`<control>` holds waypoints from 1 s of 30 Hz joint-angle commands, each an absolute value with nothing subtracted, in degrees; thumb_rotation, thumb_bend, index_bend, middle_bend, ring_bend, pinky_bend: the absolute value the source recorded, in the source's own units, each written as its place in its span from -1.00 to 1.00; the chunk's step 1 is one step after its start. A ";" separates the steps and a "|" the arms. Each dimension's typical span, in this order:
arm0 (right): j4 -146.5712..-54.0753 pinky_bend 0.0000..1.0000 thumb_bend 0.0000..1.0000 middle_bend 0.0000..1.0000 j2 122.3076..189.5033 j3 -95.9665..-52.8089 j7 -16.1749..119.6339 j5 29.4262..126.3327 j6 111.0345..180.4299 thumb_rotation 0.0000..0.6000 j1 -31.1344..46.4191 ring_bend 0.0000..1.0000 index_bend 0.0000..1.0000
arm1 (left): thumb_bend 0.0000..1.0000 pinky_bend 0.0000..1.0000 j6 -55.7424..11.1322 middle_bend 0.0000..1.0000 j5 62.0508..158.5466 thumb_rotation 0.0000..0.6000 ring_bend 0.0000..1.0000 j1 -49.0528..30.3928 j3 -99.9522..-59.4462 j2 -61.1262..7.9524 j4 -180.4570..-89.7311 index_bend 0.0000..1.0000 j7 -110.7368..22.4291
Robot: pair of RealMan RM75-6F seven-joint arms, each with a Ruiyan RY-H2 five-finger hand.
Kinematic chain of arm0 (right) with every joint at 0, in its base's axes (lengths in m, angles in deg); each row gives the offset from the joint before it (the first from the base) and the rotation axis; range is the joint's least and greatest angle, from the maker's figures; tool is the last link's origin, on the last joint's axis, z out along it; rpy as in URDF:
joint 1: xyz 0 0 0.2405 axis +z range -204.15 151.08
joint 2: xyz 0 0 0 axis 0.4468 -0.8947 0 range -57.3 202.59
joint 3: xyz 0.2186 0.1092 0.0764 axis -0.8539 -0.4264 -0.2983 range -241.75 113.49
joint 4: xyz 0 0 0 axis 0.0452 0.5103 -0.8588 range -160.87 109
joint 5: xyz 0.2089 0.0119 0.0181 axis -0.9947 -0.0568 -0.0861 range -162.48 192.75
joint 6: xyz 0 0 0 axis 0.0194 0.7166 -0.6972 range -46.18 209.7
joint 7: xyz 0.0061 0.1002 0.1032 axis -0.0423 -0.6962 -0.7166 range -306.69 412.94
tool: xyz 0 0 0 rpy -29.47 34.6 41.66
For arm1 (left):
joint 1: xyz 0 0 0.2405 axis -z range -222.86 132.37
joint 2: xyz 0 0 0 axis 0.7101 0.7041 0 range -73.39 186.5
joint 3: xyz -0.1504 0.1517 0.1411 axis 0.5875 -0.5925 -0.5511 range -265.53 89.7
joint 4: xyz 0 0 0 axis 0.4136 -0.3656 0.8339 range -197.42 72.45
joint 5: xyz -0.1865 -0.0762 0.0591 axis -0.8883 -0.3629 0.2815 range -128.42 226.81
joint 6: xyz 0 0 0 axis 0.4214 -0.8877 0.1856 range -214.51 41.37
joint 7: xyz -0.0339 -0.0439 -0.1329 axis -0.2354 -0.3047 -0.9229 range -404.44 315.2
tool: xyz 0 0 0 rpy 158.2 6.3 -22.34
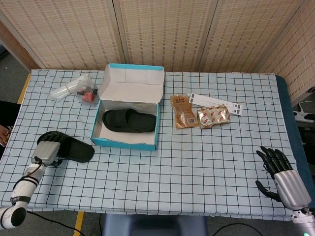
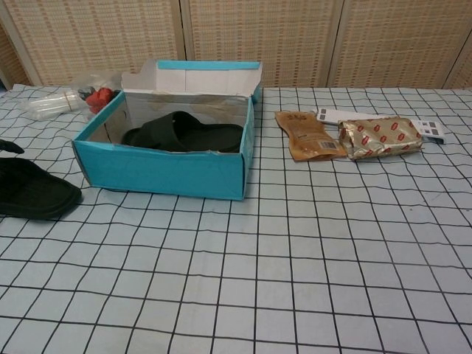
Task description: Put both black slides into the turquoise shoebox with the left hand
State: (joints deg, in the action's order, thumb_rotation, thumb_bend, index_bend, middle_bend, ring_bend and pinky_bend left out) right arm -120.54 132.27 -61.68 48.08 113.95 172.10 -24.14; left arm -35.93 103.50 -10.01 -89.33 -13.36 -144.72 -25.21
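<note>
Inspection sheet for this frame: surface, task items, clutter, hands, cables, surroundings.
Surface: table under a light checked cloth.
Task items: turquoise shoebox, open, lid flap standing at the back; one black slide lies inside it; the second slide lies on the cloth left of the box, apart from it.
Clutter: clear bag with red bits behind the box to its left; brown pouch, foil packet and white strip to the box's right.
Hands: left hand at the second slide's outer end, grip not discernible; right hand holds nothing, fingers apart, near the table's front right corner.
Cables: black cable below the table's front edge.
Surroundings: woven screen panels behind.
</note>
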 commanded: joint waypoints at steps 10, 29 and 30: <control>-120.55 -1.00 -0.55 -1.00 132.36 -61.68 48.37 113.99 171.73 1.00 -24.09 -1.00 -1.00 | -0.43 -0.87 -37.91 -1.00 102.53 1.00 -1.00 -10.18 -89.09 -16.69 -138.48 -1.00 -22.79; -120.81 -1.00 -0.55 -1.00 132.57 -62.05 49.40 113.00 170.93 1.00 -23.99 -1.00 -1.00 | -0.42 -0.89 -41.64 -1.00 104.01 1.00 -1.00 -10.03 -86.67 -21.01 -130.72 -1.00 -27.51; -120.83 -1.00 -0.55 -1.00 132.58 -62.06 49.44 113.02 170.99 1.00 -24.02 -1.00 -1.00 | -0.41 -0.89 -41.98 -1.00 103.94 1.00 -1.00 -9.99 -86.62 -21.25 -130.14 -1.00 -27.58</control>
